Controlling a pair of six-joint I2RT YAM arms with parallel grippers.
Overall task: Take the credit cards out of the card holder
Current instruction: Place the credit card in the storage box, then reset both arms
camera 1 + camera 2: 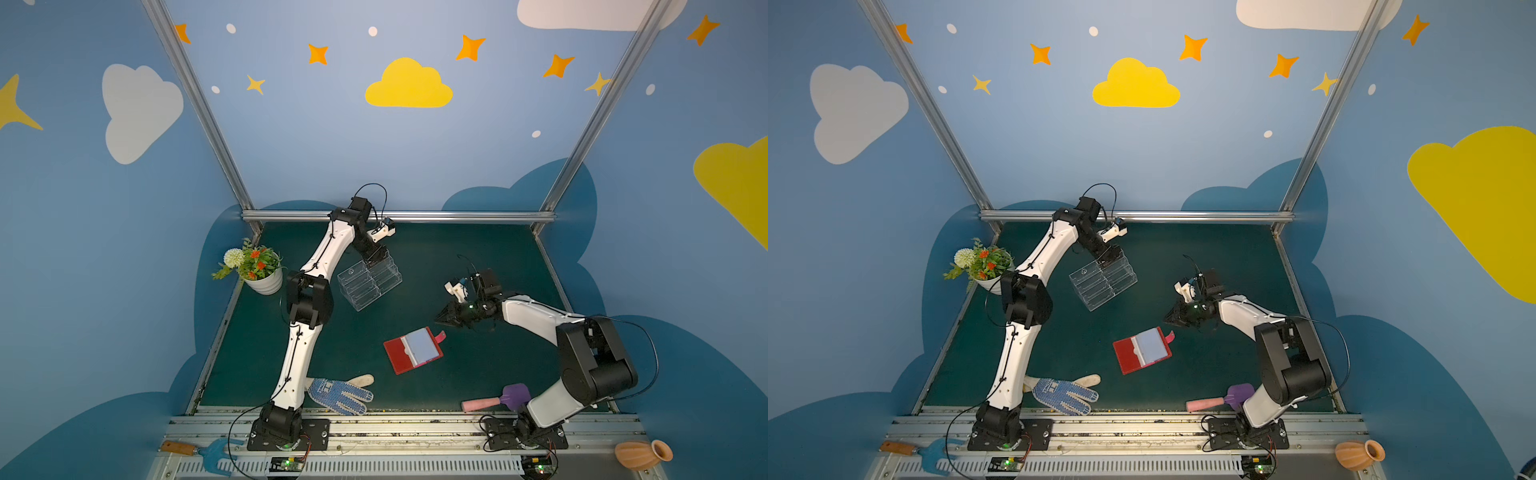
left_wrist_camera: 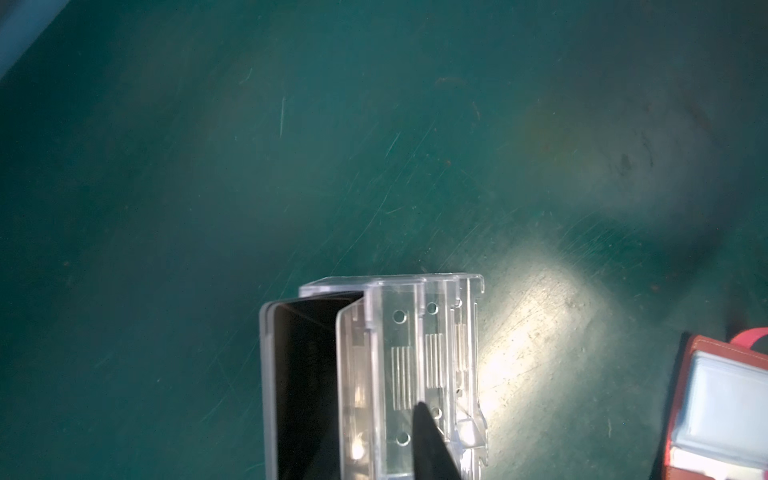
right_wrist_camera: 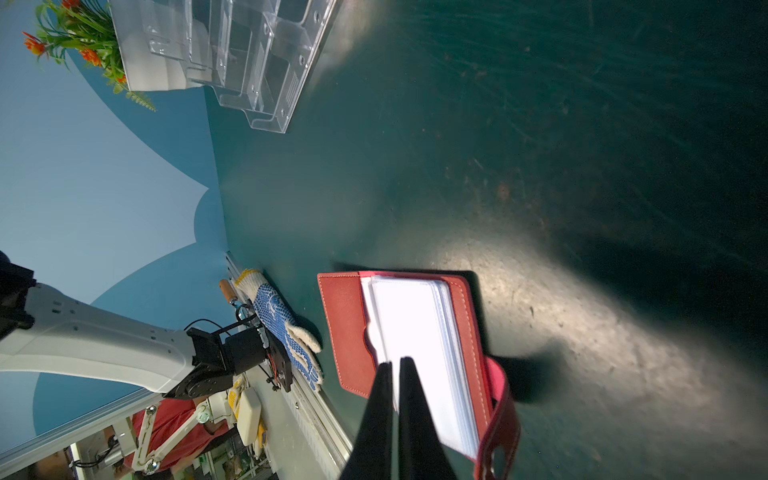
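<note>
The card holder (image 1: 399,358) (image 1: 1128,353) is a red wallet lying open mid-table, pale sleeves up, strap to the right; it also shows in the wrist views (image 3: 345,324) (image 2: 681,395). A dark credit card (image 2: 307,374) stands upright in an end slot of the clear acrylic stand (image 1: 370,282) (image 1: 1102,286). My left gripper (image 1: 372,262) (image 2: 384,413) is over that stand; one black finger (image 2: 432,449) shows, apart from the card, the other is hidden. My right gripper (image 1: 441,319) (image 3: 395,361) hovers behind the wallet, near its strap, fingers together and holding nothing.
A potted flower (image 1: 257,270) stands at the left edge. A dotted work glove (image 1: 340,392) and a pink-handled purple spade (image 1: 498,399) lie near the front rail. A blue hand fork (image 1: 208,451) and a clay pot (image 1: 644,453) sit off the mat.
</note>
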